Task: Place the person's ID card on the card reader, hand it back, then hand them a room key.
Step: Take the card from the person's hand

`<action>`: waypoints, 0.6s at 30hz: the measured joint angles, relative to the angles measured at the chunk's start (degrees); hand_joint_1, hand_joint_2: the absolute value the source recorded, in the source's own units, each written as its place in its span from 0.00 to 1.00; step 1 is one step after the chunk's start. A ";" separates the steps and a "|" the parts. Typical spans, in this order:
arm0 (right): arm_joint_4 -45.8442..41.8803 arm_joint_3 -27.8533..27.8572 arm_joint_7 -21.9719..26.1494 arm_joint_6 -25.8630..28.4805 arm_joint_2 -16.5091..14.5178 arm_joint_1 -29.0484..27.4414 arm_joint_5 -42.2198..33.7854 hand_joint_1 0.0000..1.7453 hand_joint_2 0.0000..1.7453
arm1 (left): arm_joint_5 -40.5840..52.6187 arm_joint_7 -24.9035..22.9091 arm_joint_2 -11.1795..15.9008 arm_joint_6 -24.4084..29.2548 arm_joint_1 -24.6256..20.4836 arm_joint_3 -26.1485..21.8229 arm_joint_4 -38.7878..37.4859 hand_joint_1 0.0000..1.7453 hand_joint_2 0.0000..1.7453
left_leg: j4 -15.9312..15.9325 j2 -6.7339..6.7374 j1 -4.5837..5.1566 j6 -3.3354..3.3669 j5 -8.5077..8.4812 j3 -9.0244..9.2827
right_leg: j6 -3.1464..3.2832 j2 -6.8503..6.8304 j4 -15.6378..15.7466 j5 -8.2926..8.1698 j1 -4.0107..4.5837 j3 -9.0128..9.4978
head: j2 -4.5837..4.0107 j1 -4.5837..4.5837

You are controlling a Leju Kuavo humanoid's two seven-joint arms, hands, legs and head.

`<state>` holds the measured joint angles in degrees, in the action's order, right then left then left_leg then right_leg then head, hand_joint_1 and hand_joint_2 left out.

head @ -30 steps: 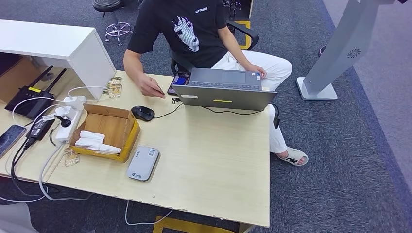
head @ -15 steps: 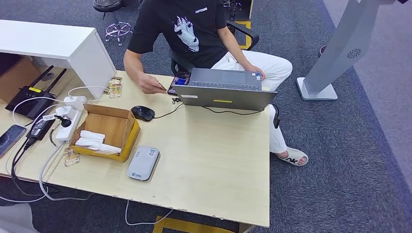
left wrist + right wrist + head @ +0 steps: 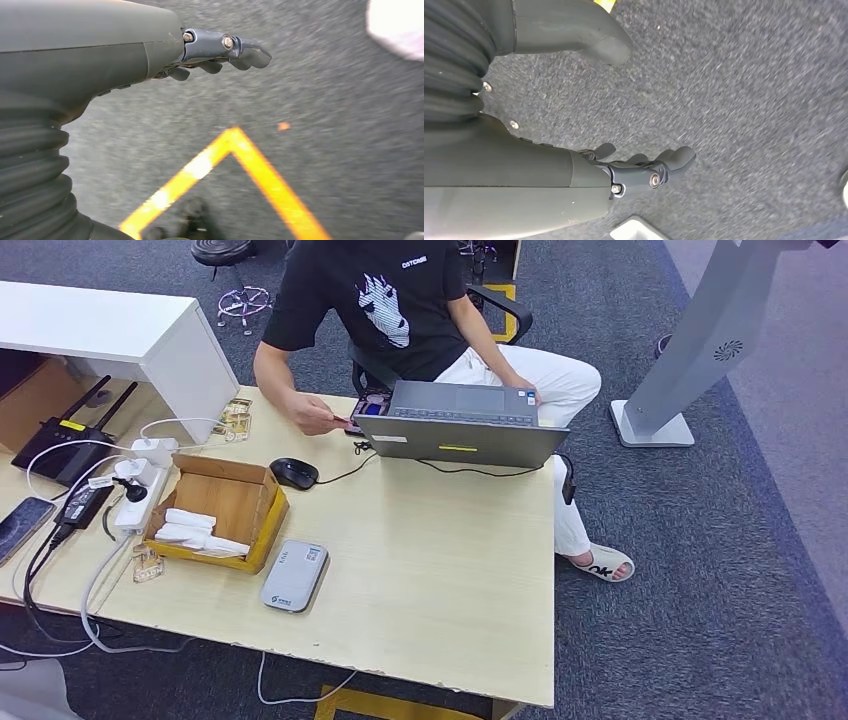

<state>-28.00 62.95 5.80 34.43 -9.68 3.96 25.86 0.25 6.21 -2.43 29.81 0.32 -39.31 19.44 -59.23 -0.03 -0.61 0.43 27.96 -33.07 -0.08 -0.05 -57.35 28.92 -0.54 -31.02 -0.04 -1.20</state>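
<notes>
Head view: laptop (image 3: 462, 425) and mouse (image 3: 294, 473) sit behind card reader (image 3: 295, 576) (each robot hand empty, fingers loosely apart).

Bare worktop (image 3: 440, 560) lies open between the card reader (image 3: 295, 576) and the laptop (image 3: 462, 438); the cardboard box (image 3: 222, 508), mouse (image 3: 294, 473) and cables (image 3: 60, 570) crowd the left.

Dark grey carpet (image 3: 700, 570) covers the floor; a pale wooden worktop (image 3: 450, 570) fills the lower left, a white cabinet (image 3: 110, 330) the upper left.
</notes>
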 joint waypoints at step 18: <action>-5.13 11.57 -2.09 2.04 -2.94 0.15 4.97 0.00 1.00 | 3.66 11.47 -5.41 -5.74 0.68 -18.05 29.24 0.00 1.00 | 0.00 0.00 -0.01 0.00 0.00 0.02 | 0.00 0.00 0.00 0.00 0.00 0.04 | 0.00 0.01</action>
<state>-33.13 74.52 3.71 36.47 -12.62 4.11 30.82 3.91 17.68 -7.84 24.07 1.00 -57.36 48.68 -59.23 -0.03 -0.61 0.43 27.96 -33.05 -0.08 -0.04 -57.35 28.92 -0.54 -30.98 -0.04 -1.20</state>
